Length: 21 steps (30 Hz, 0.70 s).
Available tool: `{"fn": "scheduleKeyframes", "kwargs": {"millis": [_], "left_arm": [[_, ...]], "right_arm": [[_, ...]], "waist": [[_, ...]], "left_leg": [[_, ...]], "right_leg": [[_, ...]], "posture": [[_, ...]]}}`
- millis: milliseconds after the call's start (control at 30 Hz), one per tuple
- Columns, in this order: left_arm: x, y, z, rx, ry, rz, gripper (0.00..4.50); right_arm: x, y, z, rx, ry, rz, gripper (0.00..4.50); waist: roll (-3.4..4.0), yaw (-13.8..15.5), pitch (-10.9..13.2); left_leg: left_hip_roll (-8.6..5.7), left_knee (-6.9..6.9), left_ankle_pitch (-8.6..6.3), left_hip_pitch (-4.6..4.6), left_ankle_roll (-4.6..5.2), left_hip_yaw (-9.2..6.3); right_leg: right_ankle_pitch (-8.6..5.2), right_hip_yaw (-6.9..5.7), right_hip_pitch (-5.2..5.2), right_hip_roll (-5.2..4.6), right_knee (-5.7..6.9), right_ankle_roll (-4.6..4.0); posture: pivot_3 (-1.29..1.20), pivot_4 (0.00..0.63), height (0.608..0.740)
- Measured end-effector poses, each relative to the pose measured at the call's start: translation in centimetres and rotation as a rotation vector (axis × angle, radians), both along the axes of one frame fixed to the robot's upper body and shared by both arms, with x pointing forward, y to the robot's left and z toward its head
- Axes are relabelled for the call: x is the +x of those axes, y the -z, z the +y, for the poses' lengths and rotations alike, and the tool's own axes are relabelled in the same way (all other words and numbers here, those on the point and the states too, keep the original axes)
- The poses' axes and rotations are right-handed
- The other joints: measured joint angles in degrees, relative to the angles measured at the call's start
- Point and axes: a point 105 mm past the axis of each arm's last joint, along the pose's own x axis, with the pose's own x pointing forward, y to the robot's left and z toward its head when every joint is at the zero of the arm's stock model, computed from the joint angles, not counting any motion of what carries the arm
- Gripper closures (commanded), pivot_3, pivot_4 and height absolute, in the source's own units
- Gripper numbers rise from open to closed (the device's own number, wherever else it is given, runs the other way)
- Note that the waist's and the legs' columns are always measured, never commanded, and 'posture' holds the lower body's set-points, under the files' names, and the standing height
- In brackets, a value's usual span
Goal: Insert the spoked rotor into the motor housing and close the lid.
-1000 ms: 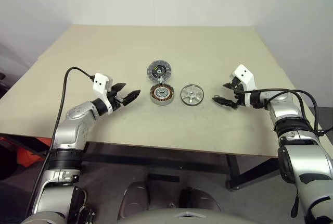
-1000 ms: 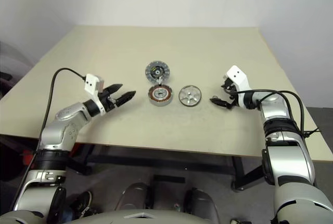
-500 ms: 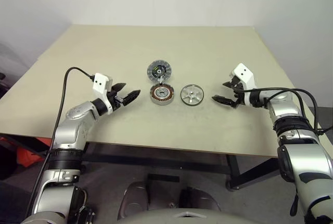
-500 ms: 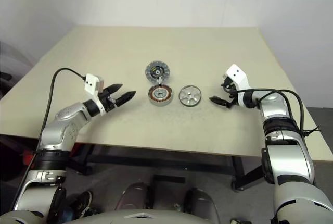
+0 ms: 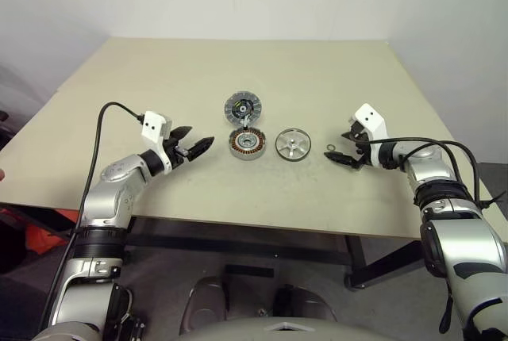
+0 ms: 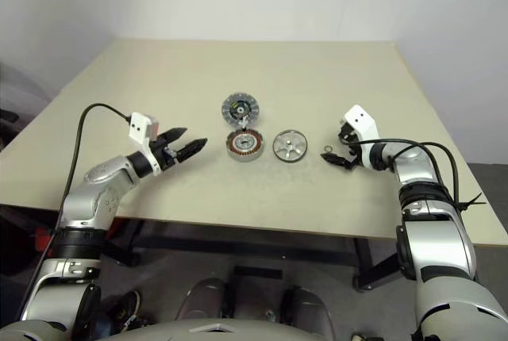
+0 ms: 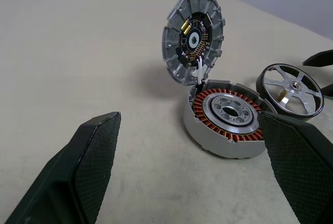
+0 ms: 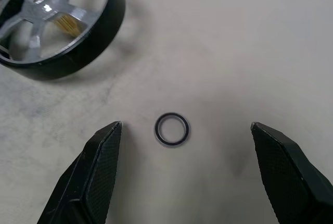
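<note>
I keep my right gripper (image 8: 179,174) spread wide, empty, over a small black ring (image 8: 171,129) just beside the rotor (image 5: 293,144), which lies flat on the table (image 5: 159,79), handy for pickup. The housing (image 5: 248,143) sits next to it, its lid (image 5: 243,106) hinged up. My left gripper (image 5: 193,147), also open, waits nearby, likely ready to steady the housing.

surface: beige tabletop (image 5: 159,79)
motor housing (image 5: 247,144): at centre, copper windings showing
lid (image 5: 243,106): at the housing's 12 o'clock, touching it, tilted up
spoked rotor (image 5: 293,144): at 3 o'clock, just beside
small dark ring (image 5: 329,148): 3 o'clock of the rotor, near
</note>
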Motion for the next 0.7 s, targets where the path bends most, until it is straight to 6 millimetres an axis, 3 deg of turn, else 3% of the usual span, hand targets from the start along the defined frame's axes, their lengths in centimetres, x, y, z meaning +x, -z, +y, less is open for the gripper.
{"fn": "scheduleKeyframes", "kwargs": {"millis": [133,267,567,667,700], "left_arm": [[-0.01,-0.02,-0.01,0.000,0.000,-0.001,0.00],[-0.03,-0.01,-0.01,0.000,0.000,-0.001,0.00],[-0.03,-0.02,-0.01,0.001,0.001,-0.001,0.00],[-0.04,-0.03,-0.02,0.001,0.000,-0.002,0.00],[-0.04,-0.03,-0.01,0.001,0.000,-0.002,0.00]], "right_arm": [[0.02,0.19,0.05,0.001,0.006,0.000,1.56],[0.06,0.21,-0.01,-0.002,0.012,-0.003,3.02],[0.06,0.24,-0.02,-0.006,0.011,-0.002,3.02],[0.06,0.25,0.00,-0.007,0.010,-0.003,3.83],[0.06,0.25,-0.01,-0.007,0.010,-0.003,3.85]], "waist": [[0.00,0.0,0.0],[0.00,0.0,0.0],[0.00,0.0,0.0],[0.00,0.0,0.0],[0.00,0.0,0.0]], "left_leg": [[0.00,0.01,0.00,0.00,0.00,0.00],[0.00,0.01,0.00,0.00,0.00,0.00],[0.00,0.01,0.00,0.00,0.00,0.00],[0.00,0.01,0.00,0.00,0.00,0.01],[0.00,0.01,0.00,0.00,0.00,0.01]], "right_leg": [[0.00,0.00,0.00,0.00,0.01,0.00],[0.00,0.00,0.00,0.00,0.01,0.00],[0.00,0.00,0.00,0.00,0.01,0.00],[0.00,0.00,0.00,0.00,0.01,0.00],[0.00,0.00,0.00,0.00,0.01,0.00]], "posture": [[0.00,0.000,0.740],[0.00,0.000,0.740],[0.00,0.000,0.740],[0.00,0.000,0.740],[0.00,0.000,0.740]]}}
